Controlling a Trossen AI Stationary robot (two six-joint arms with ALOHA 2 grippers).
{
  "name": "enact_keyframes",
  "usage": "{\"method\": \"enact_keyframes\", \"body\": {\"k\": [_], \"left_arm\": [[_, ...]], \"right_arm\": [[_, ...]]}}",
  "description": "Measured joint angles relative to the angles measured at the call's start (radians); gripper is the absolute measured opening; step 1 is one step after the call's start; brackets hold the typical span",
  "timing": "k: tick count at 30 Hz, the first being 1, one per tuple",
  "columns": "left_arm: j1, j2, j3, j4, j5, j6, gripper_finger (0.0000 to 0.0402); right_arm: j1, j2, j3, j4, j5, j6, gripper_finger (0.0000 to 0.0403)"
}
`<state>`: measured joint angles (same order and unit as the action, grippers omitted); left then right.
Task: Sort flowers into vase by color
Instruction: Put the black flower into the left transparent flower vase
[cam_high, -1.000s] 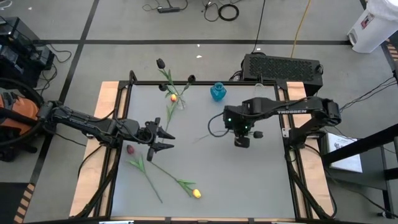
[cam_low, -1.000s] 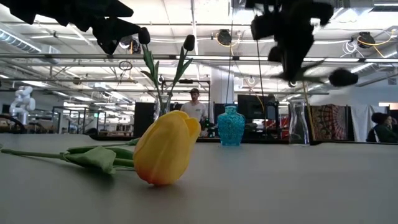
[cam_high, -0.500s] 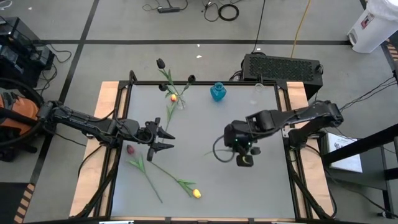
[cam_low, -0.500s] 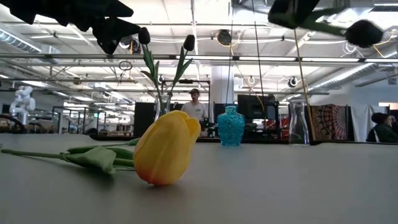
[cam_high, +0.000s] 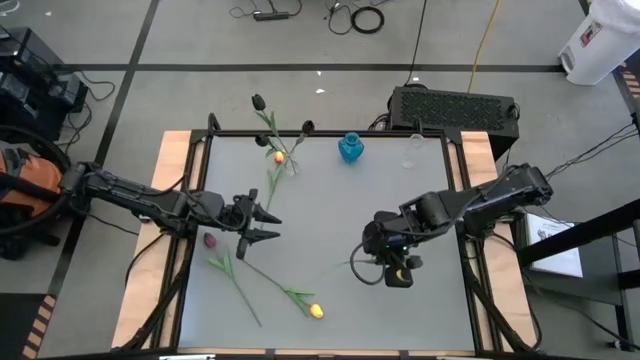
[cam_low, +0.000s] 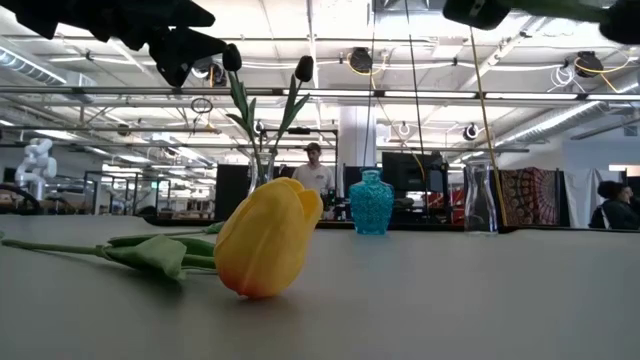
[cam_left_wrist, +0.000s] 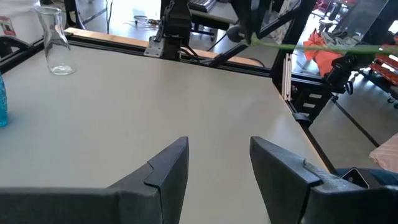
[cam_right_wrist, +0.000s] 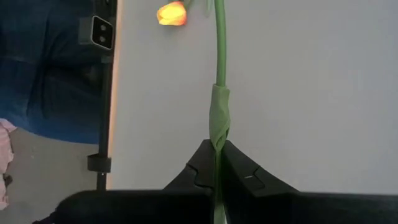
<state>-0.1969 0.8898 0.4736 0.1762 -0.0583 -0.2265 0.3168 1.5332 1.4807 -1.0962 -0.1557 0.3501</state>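
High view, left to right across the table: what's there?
Left gripper → yellow tulip lying flat → blue vase → right gripper, shut on a flower stem → clear glass vase.

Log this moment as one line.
right gripper: shut on flower stem, raised over table | left gripper: open, idle, table's left | yellow tulip: lying on table
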Motion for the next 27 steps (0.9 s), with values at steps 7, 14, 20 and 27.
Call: {"method": "enact_keyframes", "body": {"k": [7, 14, 20, 27], "left_arm": [[0.000, 0.000, -0.001, 0.046, -0.008, 0.006, 0.0178], [0.000, 0.000, -0.001, 0.081, -0.011, 0.025, 0.0178], [0.000, 0.035, 0.016, 0.066, -0.075, 0.022, 0.0178], [0.000, 0.168, 0.151, -0.037, -0.168, 0.019, 0.0178]], "right_arm": [[-0.024, 0.052, 0.000, 0.046, 0.057, -0.092, 0.0000], [-0.076, 0.136, 0.000, 0.053, 0.060, -0.176, 0.0000], [-0.125, 0.191, 0.000, 0.053, 0.132, -0.245, 0.0000], [-0.192, 0.205, 0.000, 0.051, 0.205, -0.266, 0.0000]]}}
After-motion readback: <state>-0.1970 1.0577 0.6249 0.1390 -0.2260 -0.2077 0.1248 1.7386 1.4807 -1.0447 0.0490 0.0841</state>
